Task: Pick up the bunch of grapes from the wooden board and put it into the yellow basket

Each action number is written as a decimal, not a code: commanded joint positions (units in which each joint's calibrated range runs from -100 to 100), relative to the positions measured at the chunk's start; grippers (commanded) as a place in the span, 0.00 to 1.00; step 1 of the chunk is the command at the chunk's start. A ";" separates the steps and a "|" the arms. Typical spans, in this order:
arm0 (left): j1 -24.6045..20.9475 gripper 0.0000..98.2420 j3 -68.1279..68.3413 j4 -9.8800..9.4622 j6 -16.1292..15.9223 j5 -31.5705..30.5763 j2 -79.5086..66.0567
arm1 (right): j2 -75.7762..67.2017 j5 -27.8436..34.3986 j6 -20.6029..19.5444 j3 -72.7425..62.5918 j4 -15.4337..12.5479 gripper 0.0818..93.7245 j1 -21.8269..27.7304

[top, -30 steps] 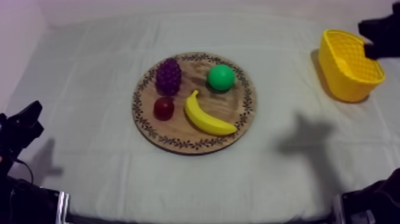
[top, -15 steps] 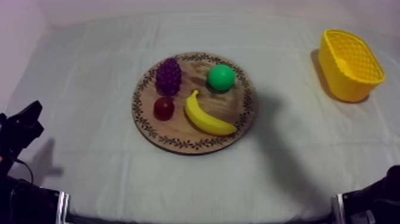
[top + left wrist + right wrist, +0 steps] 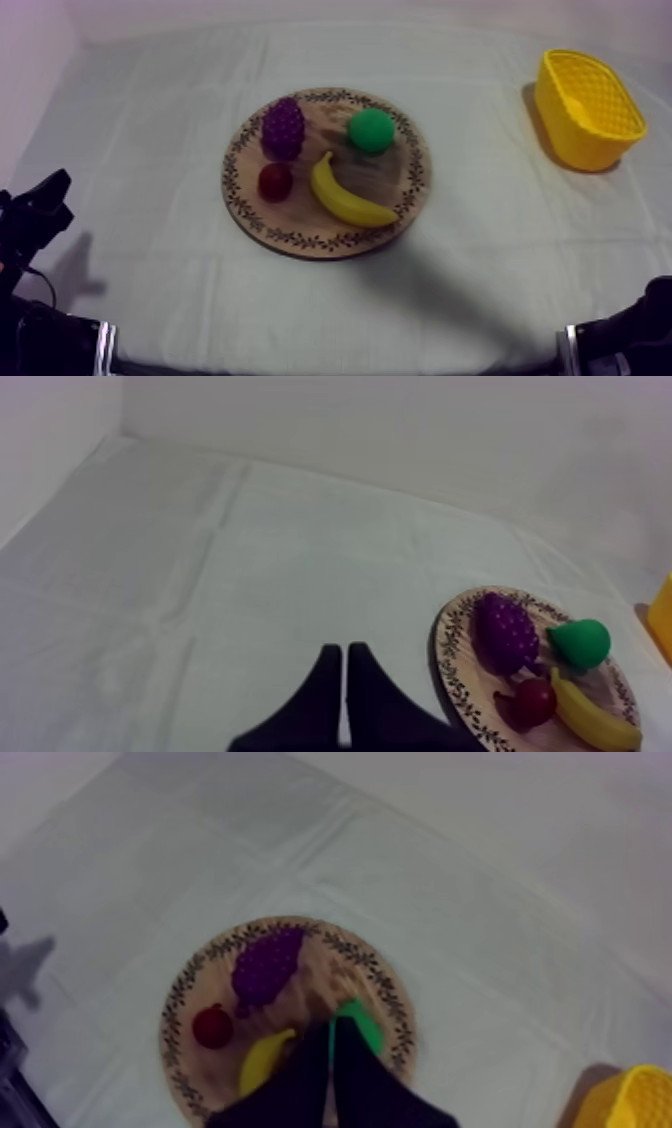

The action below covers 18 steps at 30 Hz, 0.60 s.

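Two closed, empty tools: left gripper (image 3: 345,652), right gripper (image 3: 332,1025).
We should open the right gripper over the grapes (image 3: 283,128) on the board (image 3: 292,216), then descend squarely.

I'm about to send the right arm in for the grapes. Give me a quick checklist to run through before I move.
1. The grapes lie on the board, apart from the small red fruit and the pear: ok.
2. Jaws of the right gripper open for the grasp: not ok, they are shut.
3. That gripper lined up over the grapes: not ok, it hangs nearer the pear and the banana.
4. The basket upright, nothing in it: ok.
5. The left gripper away from the board, jaws shut: ok.
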 commanded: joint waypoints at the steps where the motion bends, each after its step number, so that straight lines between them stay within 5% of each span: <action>1: 0.01 0.00 -0.04 -0.02 0.00 -0.04 0.00 | 4.08 0.42 -2.20 -4.80 0.26 0.00 -0.23; 18: 0.01 0.00 -0.04 -0.02 0.00 -0.04 0.00 | 25.01 15.18 -11.41 -27.40 2.23 0.00 -4.16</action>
